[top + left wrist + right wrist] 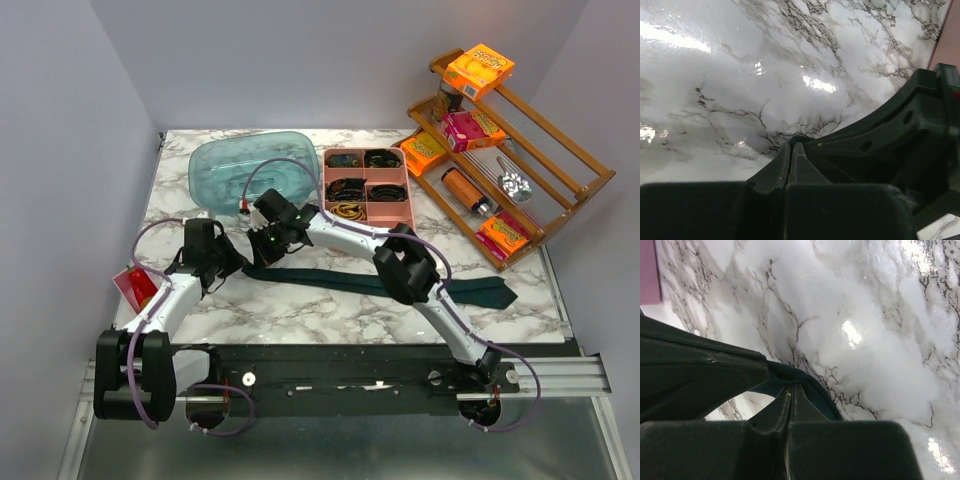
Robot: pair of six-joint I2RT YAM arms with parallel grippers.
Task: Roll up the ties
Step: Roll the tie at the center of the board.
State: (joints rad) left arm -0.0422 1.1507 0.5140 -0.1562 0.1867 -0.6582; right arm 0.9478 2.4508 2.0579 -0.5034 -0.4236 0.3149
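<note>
A long dark teal tie (pixel 340 279) lies flat across the marble table, its wide pointed tip (pixel 500 293) at the right. Both grippers meet at its narrow left end. My left gripper (pixel 237 263) is shut, with a bit of dark fabric (pixel 801 138) pinched at its fingertips (pixel 791 146). My right gripper (pixel 264 246) is shut on the teal tie (pixel 817 390), which curls around its fingertips (pixel 791 388). Several cables sit coiled in the pink compartment tray (pixel 404 190).
A translucent teal bin (pixel 250 168) stands behind the grippers, next to the pink tray. A wooden rack (pixel 560 190) with snack boxes, a bottle and a scoop leans at the back right. A red packet (pixel 135 285) lies at the left edge.
</note>
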